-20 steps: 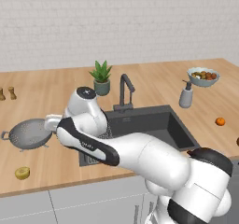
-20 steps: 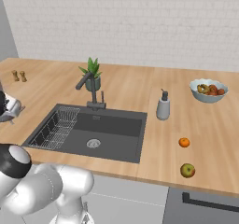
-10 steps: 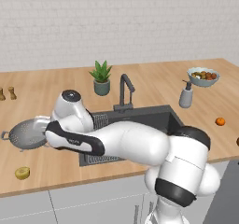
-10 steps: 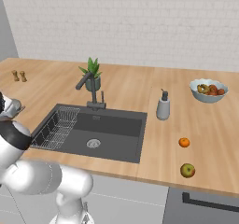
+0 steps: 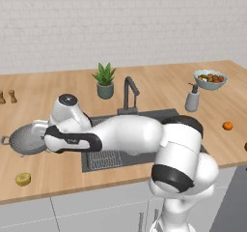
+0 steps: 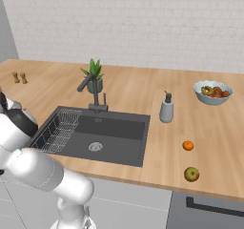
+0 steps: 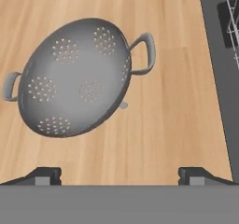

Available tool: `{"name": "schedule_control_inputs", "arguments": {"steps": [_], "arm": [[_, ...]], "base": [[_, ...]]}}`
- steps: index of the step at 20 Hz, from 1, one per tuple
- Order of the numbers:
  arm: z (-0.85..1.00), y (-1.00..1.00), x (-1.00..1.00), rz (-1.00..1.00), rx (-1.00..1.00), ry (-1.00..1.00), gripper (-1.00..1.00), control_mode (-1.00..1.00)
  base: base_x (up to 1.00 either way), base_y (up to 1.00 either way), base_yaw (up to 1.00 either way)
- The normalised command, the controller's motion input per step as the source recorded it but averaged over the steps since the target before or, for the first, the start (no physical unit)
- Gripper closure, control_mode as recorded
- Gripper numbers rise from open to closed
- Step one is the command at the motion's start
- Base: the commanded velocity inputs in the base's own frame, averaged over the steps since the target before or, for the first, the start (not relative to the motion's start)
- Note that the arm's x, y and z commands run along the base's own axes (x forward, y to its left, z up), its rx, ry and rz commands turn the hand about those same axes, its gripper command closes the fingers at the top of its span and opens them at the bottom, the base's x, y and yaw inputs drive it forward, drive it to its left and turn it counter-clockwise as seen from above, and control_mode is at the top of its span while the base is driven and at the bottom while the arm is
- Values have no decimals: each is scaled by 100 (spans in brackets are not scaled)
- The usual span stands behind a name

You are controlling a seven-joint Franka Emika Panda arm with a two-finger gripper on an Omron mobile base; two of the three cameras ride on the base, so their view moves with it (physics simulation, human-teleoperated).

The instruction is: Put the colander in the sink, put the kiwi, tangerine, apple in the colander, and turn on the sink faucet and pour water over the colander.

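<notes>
The grey perforated colander stands upright on the wooden counter, left of the sink; it also appears as the colander. My gripper hovers open above the counter just short of it, nothing between the fingertips. The kiwi lies near the counter's front edge, below the colander. The tangerine and the apple rest on the counter right of the sink. The dark faucet stands behind the basin, no water showing.
A wire rack fills the sink's left part. A soap bottle and a pale fruit bowl stand to the right, a potted plant behind the faucet, two small shakers far left.
The arm has swung left and lower, bringing the hand beside the colander's right rim. The colander and fruits have stayed put, and the jaws remain wide.
</notes>
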Motion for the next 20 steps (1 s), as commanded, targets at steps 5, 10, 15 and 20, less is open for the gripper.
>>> {"name": "schedule_control_inputs", "arguments": {"steps": [5, 10, 15, 20], "arm": [[-25, 5, 25, 0, 0, 0, -100, -100], [-22, 10, 21, 0, 0, 0, -100, -100], [-9, 21, 20, -3, 0, 0, -100, -100], [-9, 29, 17, -5, 0, 0, -100, -100]], "base": [[0, 0, 0], [0, 0, 0], [0, 0, 0], [0, 0, 0]]}}
